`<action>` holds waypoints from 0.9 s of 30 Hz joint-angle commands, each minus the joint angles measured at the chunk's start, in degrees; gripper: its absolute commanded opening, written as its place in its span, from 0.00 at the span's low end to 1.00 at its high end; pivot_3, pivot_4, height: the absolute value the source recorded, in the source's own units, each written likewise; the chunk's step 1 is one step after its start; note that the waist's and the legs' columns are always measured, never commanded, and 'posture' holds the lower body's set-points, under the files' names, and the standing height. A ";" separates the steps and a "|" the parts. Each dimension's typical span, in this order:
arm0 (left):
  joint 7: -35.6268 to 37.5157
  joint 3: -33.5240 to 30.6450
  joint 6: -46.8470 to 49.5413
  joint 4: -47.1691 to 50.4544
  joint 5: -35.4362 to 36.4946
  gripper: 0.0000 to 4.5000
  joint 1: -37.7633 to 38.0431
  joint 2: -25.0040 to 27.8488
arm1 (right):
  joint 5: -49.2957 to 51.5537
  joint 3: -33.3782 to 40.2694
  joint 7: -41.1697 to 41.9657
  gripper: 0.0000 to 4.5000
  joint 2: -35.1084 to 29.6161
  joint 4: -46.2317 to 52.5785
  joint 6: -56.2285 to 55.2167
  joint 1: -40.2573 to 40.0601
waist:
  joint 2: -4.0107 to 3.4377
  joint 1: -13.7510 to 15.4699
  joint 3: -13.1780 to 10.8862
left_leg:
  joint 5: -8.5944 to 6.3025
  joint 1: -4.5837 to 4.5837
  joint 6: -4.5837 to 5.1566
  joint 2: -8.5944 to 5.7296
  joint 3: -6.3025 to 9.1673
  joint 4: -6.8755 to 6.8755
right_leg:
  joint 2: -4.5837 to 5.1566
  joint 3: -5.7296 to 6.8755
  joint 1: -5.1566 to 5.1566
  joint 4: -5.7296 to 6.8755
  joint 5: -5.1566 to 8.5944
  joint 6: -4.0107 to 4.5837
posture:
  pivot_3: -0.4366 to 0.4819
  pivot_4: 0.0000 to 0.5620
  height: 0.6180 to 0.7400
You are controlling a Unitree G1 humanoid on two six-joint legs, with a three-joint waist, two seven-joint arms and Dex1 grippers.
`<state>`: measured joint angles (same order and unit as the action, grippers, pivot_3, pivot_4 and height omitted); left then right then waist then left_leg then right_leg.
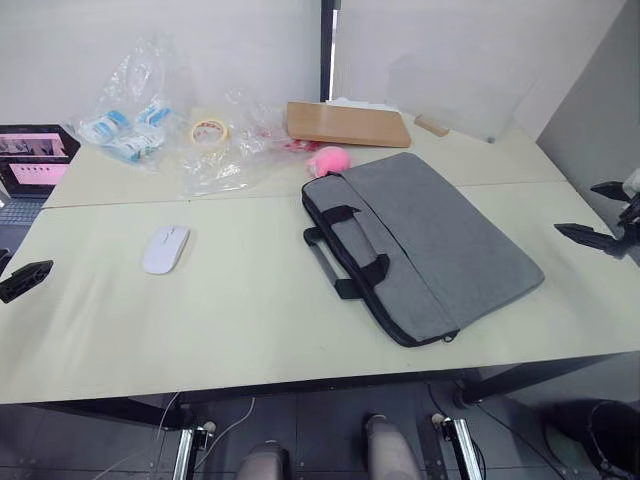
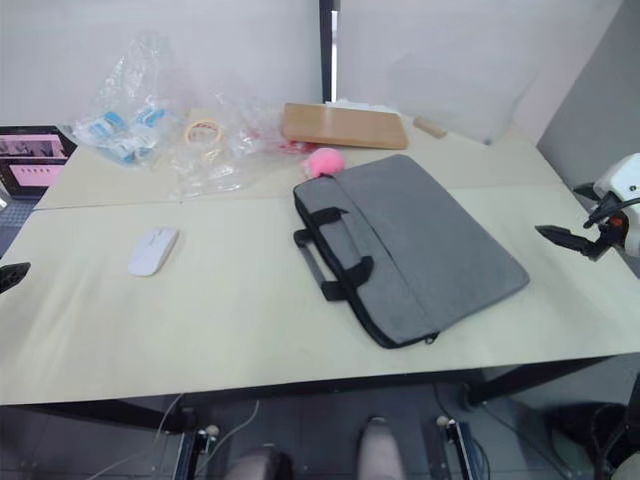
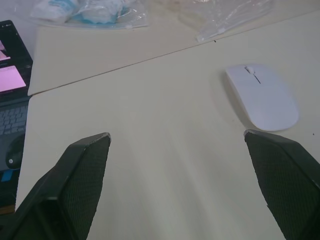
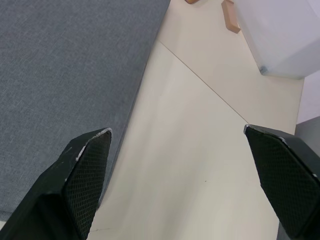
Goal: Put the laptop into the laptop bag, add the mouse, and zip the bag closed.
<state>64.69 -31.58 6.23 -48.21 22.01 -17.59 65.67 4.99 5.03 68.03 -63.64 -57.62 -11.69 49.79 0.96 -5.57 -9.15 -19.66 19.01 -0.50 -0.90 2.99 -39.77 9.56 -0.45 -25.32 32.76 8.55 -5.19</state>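
My left gripper and right gripper are both spread wide, holding nothing. The bag lies flat mid-table; the mouse sits well left of it. Risk: a hasty approach nudges the smooth mouse away.

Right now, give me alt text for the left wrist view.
The left gripper hangs open above a cream table, its two black fingers wide apart. A small white oval mouse lies just beyond one fingertip, untouched.
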 commanded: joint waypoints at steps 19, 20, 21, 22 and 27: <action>-11.37 -10.92 7.31 26.07 6.01 1.00 17.83 -10.58 | 40.56 3.02 -3.02 0.99 21.01 67.61 48.08 -6.46 | 0.03 2.21 0.03 | 0.02 0.83 -0.08 0.03 0.16 -0.48 | 0.03 0.08 -0.89 0.46 -0.02 0.02 | 0.48 0.27 1.00; -12.12 -11.33 8.13 27.38 6.37 1.00 18.31 -11.01 | 42.59 3.31 -3.70 0.99 21.62 68.00 50.01 -5.83 | 0.07 2.45 0.04 | 0.02 0.83 -0.08 0.03 0.17 -0.51 | 0.02 0.09 -0.88 0.44 -0.03 0.03 | 0.48 0.27 1.00; -12.71 -11.94 8.76 29.01 6.73 1.00 19.37 -11.62 | 43.69 3.54 -4.82 0.99 22.18 68.51 51.12 -5.34 | 0.07 2.71 0.04 | 0.02 0.80 -0.07 0.03 0.17 -0.51 | 0.02 0.08 -0.82 0.45 -0.04 0.04 | 0.48 0.27 1.00; -13.24 -12.77 9.46 30.40 7.12 1.00 20.65 -12.43 | 44.07 3.72 -5.88 0.99 22.77 68.88 51.34 -5.06 | 0.07 2.92 0.04 | 0.02 0.77 -0.08 0.03 0.15 -0.52 | 0.02 0.06 -0.80 0.45 -0.04 0.05 | 0.48 0.27 1.00; -15.96 -13.46 13.85 38.61 9.29 1.00 23.61 -15.82 | 43.09 3.47 -6.52 0.99 22.65 68.37 50.87 -5.06 | 0.08 3.20 0.04 | 0.02 0.71 -0.08 0.03 0.13 -0.48 | 0.00 0.07 -0.82 0.50 -0.04 0.05 | 0.48 0.27 1.00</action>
<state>49.85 -43.78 19.17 -13.15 29.65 6.26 49.20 47.51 6.60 61.62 -40.50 9.64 39.51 44.08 1.04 -2.37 -9.11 -19.64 19.73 -0.58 -0.86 3.14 -40.25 9.56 -0.37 -26.13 33.26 8.51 -5.14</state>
